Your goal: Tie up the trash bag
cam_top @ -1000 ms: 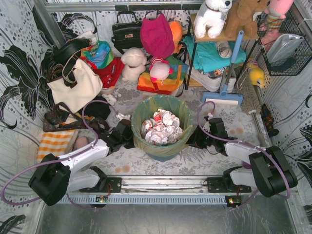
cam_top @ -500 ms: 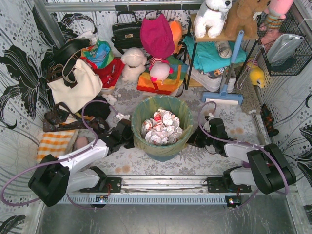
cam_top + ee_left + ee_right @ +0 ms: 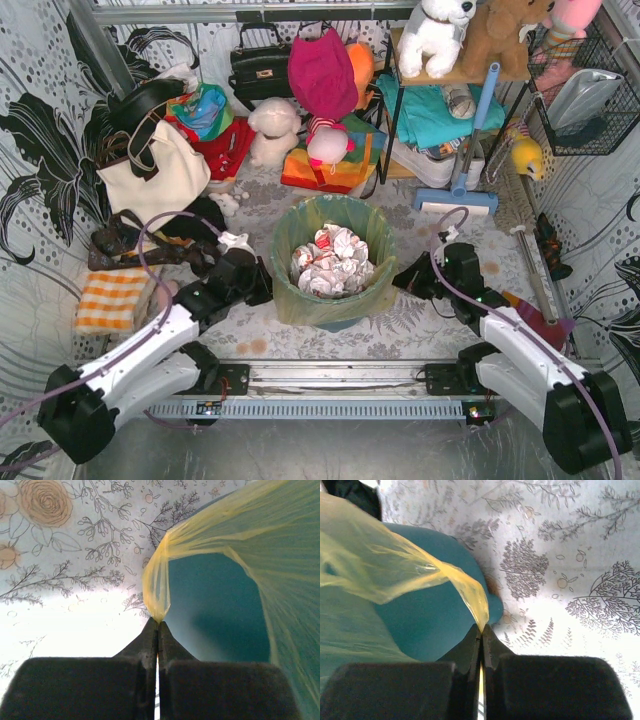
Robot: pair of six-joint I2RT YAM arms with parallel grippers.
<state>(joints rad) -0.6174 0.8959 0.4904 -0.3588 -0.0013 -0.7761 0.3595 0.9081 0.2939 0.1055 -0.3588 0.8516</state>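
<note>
The yellow-green trash bag [image 3: 285, 235] lines the round teal bin [image 3: 330, 312] in the middle of the top view, with crumpled white and red paper [image 3: 330, 262] inside. My left gripper [image 3: 262, 285] is shut on the bag's left rim; in the left wrist view [image 3: 159, 625] a stretched fold of the bag [image 3: 156, 587] runs from the jaws over the bin [image 3: 215, 610]. My right gripper [image 3: 400, 278] is shut on the right rim; in the right wrist view [image 3: 481, 628] a pulled strip of bag [image 3: 465, 587] leaves the jaws across the bin [image 3: 435, 620].
A cream tote bag [image 3: 155, 172] with black straps, dark bags and an orange striped cloth [image 3: 112, 297] lie to the left. Plush toys, a black handbag [image 3: 258, 68] and a blue mop [image 3: 462, 190] crowd the back. A rail [image 3: 330, 375] runs along the near edge.
Both arms have swung their elbows outward and both grippers have drawn a little away from the bin, pulling the bag's rim outward on each side.
</note>
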